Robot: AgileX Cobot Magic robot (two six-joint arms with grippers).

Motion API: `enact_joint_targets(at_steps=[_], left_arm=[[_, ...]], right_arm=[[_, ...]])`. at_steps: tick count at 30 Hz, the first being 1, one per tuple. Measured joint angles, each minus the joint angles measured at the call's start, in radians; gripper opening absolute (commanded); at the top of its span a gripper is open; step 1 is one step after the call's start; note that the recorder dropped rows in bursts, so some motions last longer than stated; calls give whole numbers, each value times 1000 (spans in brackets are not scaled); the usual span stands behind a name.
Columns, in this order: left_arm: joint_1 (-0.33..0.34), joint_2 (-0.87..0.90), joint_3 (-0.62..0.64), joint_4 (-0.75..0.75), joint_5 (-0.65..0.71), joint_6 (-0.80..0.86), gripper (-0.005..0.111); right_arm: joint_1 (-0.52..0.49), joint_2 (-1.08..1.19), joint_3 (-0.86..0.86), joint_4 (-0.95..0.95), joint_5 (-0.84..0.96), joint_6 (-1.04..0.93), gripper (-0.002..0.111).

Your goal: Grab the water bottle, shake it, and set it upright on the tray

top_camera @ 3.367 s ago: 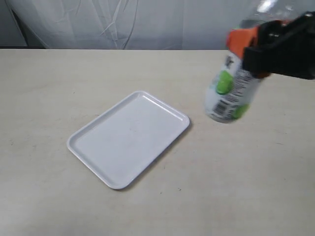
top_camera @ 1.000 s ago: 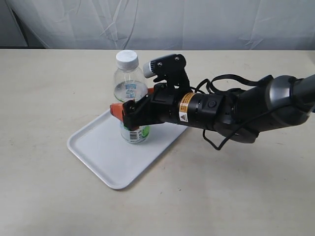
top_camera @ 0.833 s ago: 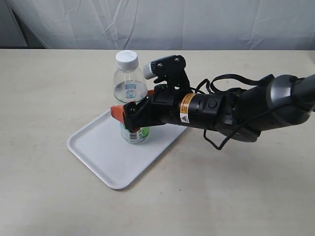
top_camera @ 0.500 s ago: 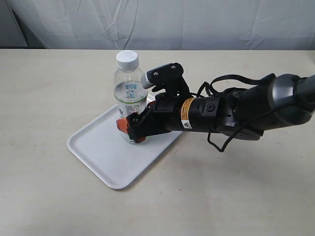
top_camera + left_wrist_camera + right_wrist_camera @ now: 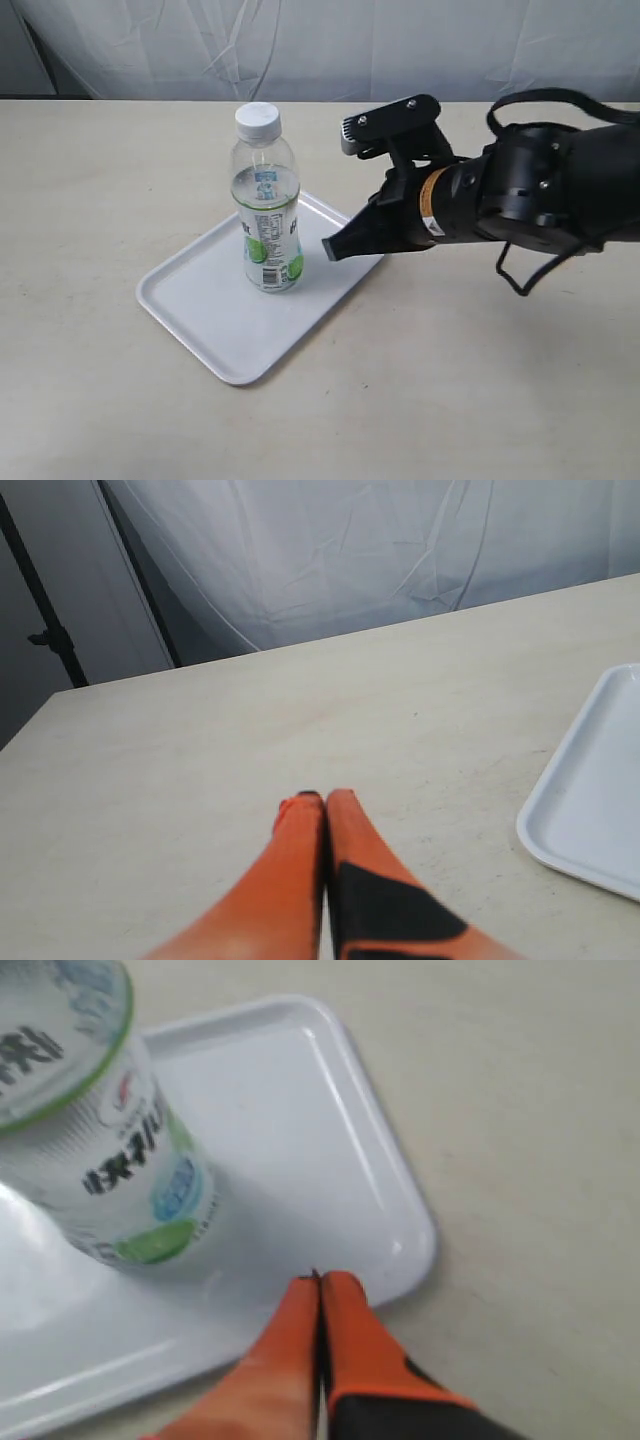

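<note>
The water bottle (image 5: 268,205) stands upright on the white tray (image 5: 205,310), near its right half, with nothing holding it. Its white cap and white-and-green label show; the right wrist view sees its lower body (image 5: 110,1150) on the tray (image 5: 330,1160). My right gripper (image 5: 332,248) is shut and empty, just right of the bottle, over the tray's right corner; in the right wrist view its tips (image 5: 320,1282) press together. My left gripper (image 5: 322,800) is shut over bare table, with the tray's edge (image 5: 590,810) off to one side; it does not show in the exterior view.
The tan table (image 5: 120,170) spreads around the tray on all sides. A white curtain (image 5: 300,45) hangs behind the table's far edge. A dark stand (image 5: 50,640) shows beside the curtain in the left wrist view.
The right gripper let go of the bottle, drew back to the right and closed. The bottle now stands free on the tray.
</note>
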Motion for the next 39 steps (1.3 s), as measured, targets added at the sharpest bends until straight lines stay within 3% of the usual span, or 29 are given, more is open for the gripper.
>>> enact_joint_targets(at_steps=[10, 20, 28, 32, 36, 39], left_arm=[[0, 0, 0, 0, 0, 0, 0], [0, 0, 0, 0, 0, 0, 0], [0, 0, 0, 0, 0, 0, 0], [0, 0, 0, 0, 0, 0, 0], [0, 0, 0, 0, 0, 0, 0], [0, 0, 0, 0, 0, 0, 0]], right_arm=[[101, -457, 155, 114, 265, 4, 0], [114, -853, 176, 244, 489, 4, 0], [101, -1011, 195, 20, 423, -14, 0], [-78, -1149, 286, 154, 322, 24, 0], [-344, -1376, 532, 298, 233, 34, 0], [-480, -1505, 696, 363, 138, 34, 0]])
